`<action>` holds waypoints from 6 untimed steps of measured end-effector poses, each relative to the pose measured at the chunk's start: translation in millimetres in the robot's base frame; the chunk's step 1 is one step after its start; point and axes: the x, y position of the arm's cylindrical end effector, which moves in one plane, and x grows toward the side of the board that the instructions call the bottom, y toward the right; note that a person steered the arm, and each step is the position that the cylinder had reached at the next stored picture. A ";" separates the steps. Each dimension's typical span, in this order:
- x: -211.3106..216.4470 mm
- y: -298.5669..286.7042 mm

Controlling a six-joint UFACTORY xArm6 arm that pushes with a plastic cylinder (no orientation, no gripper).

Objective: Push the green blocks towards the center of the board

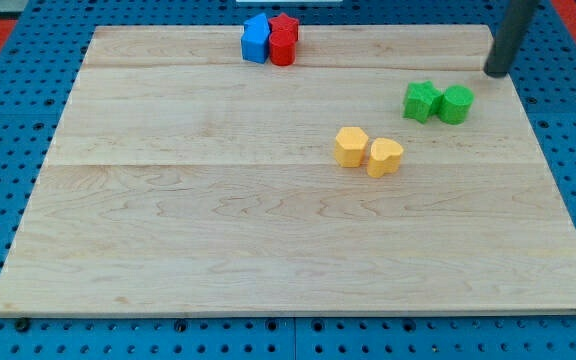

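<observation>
Two green blocks lie side by side at the view's right: a green star-like block (421,101) and a green round block (456,104), touching each other. My tip (496,72) is at the view's upper right, above and to the right of the green round block, a short gap apart from it. The dark rod rises from the tip out of the view's top edge.
Two yellow blocks, a hexagonal one (351,146) and a heart-like one (384,157), sit near the board's middle, lower left of the green pair. A blue block (256,38) and two red blocks (283,41) cluster at the top edge. The wooden board (168,220) lies on a blue pegboard.
</observation>
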 end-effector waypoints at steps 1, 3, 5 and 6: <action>36.2 -9.5; 25.6 -73.6; 14.1 -172.4; 14.0 -223.8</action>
